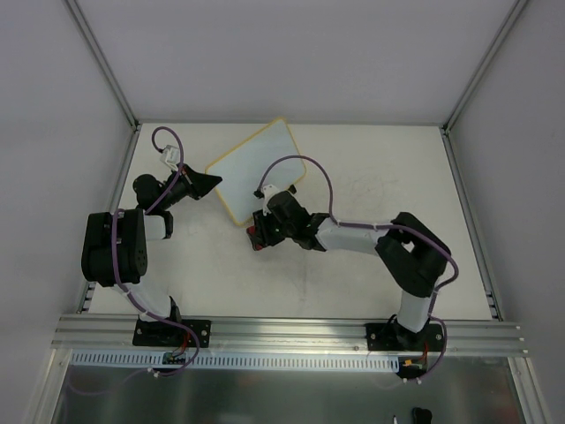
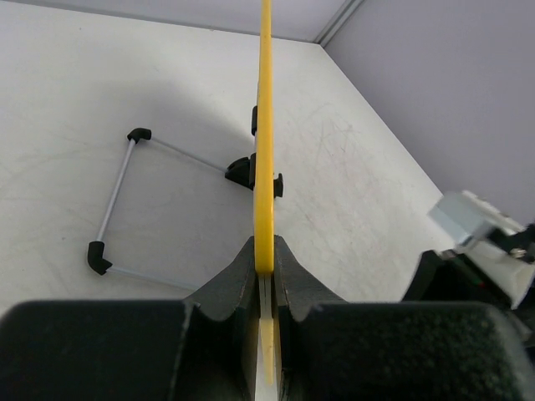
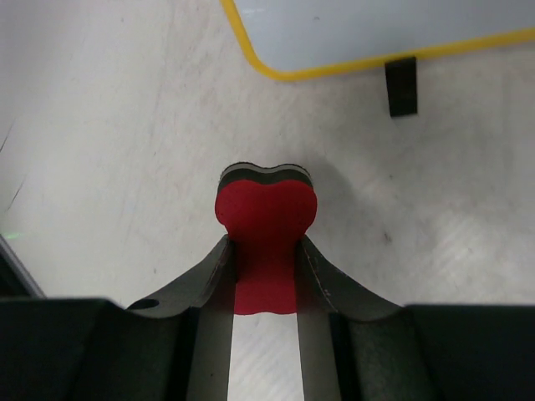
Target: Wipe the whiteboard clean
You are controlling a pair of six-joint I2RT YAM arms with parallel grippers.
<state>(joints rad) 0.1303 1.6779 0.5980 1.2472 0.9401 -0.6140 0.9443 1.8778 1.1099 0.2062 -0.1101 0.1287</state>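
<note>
A: How much of the whiteboard (image 2: pixel 265 125) does the left wrist camera catch?
B: Only its yellow rim, edge-on. The face is out of sight, the top runs off the picture, and the bottom vanishes between the jaws of the left gripper (image 2: pixel 264 251).
A: And the right wrist camera?
B: One corner; the rest is cut off. The rear of the red eraser (image 3: pixel 266 217) is buried in the right gripper (image 3: pixel 264 246)

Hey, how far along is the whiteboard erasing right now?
Done, apparently: the whiteboard face shows no marks from above. In hand: the left gripper is shut on its yellow frame, and the right gripper grips the red eraser, off the board, just past its near corner. Remaining: likely only letting go of both, though faint marks might not show.
</note>
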